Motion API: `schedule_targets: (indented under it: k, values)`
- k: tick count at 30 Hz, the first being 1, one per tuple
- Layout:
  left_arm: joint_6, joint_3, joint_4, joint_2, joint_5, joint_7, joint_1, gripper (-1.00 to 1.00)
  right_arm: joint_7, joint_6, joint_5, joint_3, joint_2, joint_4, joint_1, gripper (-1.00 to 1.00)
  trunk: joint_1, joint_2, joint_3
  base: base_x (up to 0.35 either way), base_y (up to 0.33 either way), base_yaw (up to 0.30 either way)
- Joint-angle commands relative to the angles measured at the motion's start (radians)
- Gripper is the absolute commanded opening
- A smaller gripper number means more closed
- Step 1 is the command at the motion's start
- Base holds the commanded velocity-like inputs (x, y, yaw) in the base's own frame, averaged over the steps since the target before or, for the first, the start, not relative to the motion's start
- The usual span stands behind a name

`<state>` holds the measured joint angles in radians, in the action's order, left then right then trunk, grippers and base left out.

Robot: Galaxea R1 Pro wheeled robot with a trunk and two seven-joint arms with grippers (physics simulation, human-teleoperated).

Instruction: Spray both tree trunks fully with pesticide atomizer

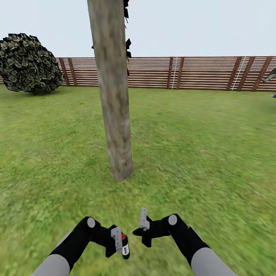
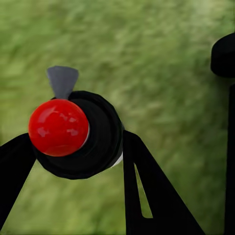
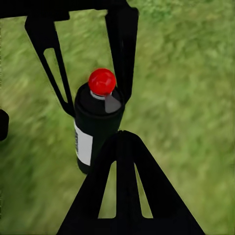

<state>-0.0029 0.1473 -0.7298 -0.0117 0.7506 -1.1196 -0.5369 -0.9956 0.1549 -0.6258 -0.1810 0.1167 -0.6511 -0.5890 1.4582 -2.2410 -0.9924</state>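
my left gripper [image 1: 119, 239] is clenched on the pesticide atomizer [image 1: 125, 246], a small black can with a red knob on top [image 2: 58, 127]; the fingers [image 2: 147, 191] press against its sides, and a white label shows on the can's body [image 3: 84, 143]. it hangs low in front of me, above the grass, with the red end tilted up. my right gripper [image 1: 143, 225] sits just beside it, apart from the can, one grey finger pointing up; i cannot tell how its jaws stand. ahead of both hands a thick tree trunk [image 1: 113, 96] of mottled grey-brown bark rises straight out of the lawn [image 1: 199, 153], with a few dark leaves showing along it near the top of the frame. farther off to my left is a round dark bush [image 1: 28, 63], and a brown slatted fence [image 1: 184, 73] closes the garden behind it.
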Motion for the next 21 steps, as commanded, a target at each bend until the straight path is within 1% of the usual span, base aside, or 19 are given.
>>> schedule_targets:
  k: [1,11,16,21]
  values:
    - [0.0,0.0,0.0,-0.002,0.0,0.002,0.0,-1.0,0.0,0.0,0.0,0.0,0.001,0.0,0.0,-1.0,0.0,0.0,0.0,0.0,0.0,0.0]
    - [-0.002,0.0,-0.001,-0.014,-0.002,0.004,0.0,-1.0,0.0,0.0,0.0,0.0,0.001,-0.001,0.0,-1.0,0.0,0.0,0.0,0.0,0.0,0.0]
    - [-0.002,0.0,-0.002,-0.031,-0.002,0.004,0.0,-1.0,0.0,0.0,0.0,0.0,0.002,-0.001,0.0,-1.0,0.0,0.0,0.0,0.0,0.0,0.0]
    - [-0.002,0.0,-0.002,-0.04,-0.003,0.004,0.0,-1.0,0.0,0.0,0.0,0.0,0.001,-0.001,0.001,-1.0,0.0,0.0,0.0,0.0,0.0,0.0]
